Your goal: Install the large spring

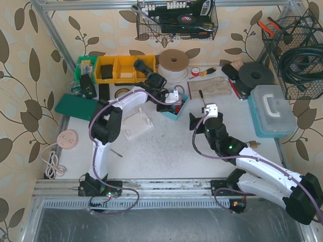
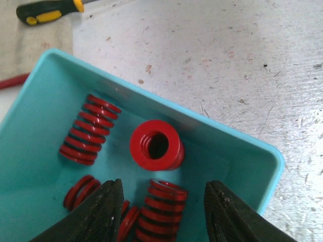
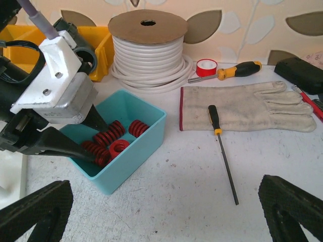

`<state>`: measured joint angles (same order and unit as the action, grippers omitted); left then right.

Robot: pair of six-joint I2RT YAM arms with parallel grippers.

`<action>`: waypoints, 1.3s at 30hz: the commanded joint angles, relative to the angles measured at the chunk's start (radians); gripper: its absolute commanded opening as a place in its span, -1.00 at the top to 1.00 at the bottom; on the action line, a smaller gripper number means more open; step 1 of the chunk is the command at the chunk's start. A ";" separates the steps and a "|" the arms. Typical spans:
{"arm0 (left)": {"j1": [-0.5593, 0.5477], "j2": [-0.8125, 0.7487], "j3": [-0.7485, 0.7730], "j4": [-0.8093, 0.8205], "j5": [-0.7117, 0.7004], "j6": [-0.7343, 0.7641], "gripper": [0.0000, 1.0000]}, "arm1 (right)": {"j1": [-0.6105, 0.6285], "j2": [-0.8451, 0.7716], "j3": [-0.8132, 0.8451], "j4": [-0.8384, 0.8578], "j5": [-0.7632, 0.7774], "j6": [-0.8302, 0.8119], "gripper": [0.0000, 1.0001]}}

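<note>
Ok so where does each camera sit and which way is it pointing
Top external: above and behind the bases, looking down on the table; left arm and right arm show.
Left wrist: on the left arm, looking down into the teal bin of red springs; left gripper fingers at the bottom edge.
Right wrist: low over the table, facing the back wall; right gripper fingers in the bottom corners.
Shared: both wrist views show the teal bin and springs.
</note>
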<state>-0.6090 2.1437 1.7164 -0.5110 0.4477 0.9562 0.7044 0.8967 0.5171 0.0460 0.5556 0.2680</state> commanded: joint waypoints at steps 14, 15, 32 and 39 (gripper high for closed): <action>0.000 0.117 0.133 -0.064 0.094 0.244 0.00 | -0.002 -0.021 -0.016 -0.003 0.036 -0.009 -0.97; 0.000 0.122 0.139 -0.064 0.102 0.248 0.00 | -0.003 -0.024 -0.018 -0.003 0.036 -0.011 -0.97; 0.000 0.193 0.228 -0.170 0.175 0.293 0.01 | -0.003 -0.025 -0.018 0.003 0.047 -0.022 -0.97; 0.000 0.233 0.290 -0.237 0.174 0.279 0.05 | -0.002 -0.028 -0.020 0.003 0.053 -0.024 -0.96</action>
<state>-0.6086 2.3470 1.9686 -0.6525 0.5781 1.2144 0.7044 0.8772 0.5140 0.0460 0.5808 0.2565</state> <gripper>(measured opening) 0.475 0.984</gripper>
